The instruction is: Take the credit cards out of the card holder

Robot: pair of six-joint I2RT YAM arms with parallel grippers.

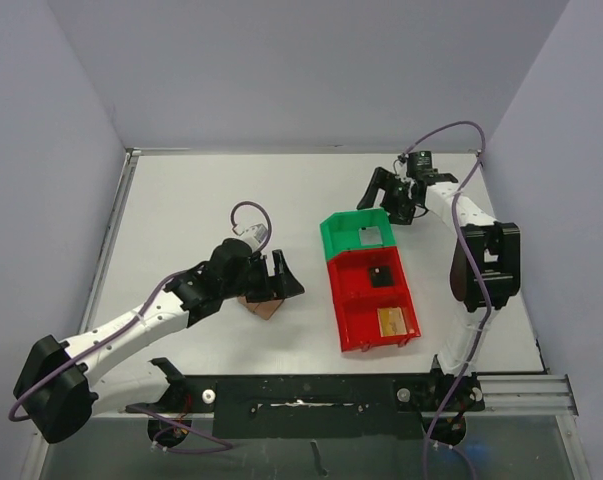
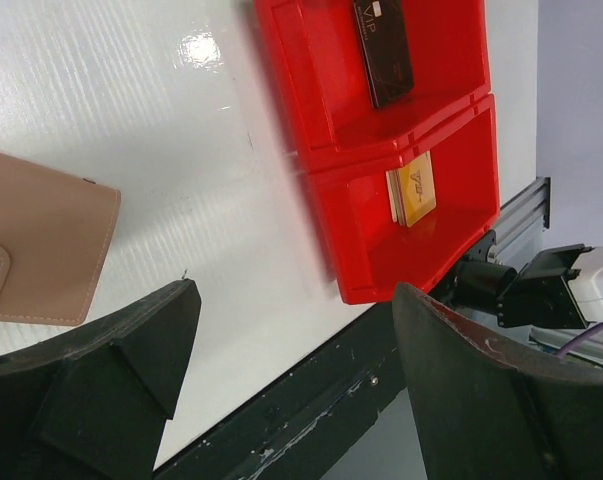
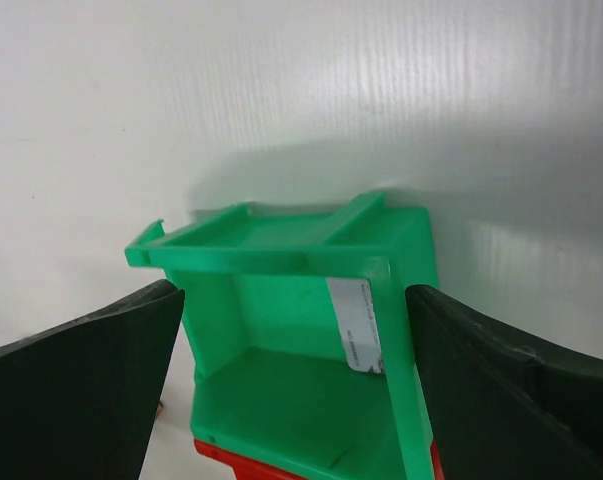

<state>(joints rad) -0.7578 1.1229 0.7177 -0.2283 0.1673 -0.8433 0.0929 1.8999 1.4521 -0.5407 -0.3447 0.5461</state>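
- Left end effector [image 1: 271,278] — jaws spread wide, empty — hovers over the card holder [image 2: 51,250], which lies flat on the surface [image 1: 181,200].
- Red bin [image 1: 335,305]: black card [image 2: 384,55], gold card [image 2: 413,190].
- Right end effector [image 3: 296,300] — wide open, empty — at the green bin [image 3: 281,235].

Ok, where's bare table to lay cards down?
Widest: far-left table, between the left wall and green bin. A narrower strip runs between card holder and red bins. Crowded at the green bin's far end, beside the right claw.
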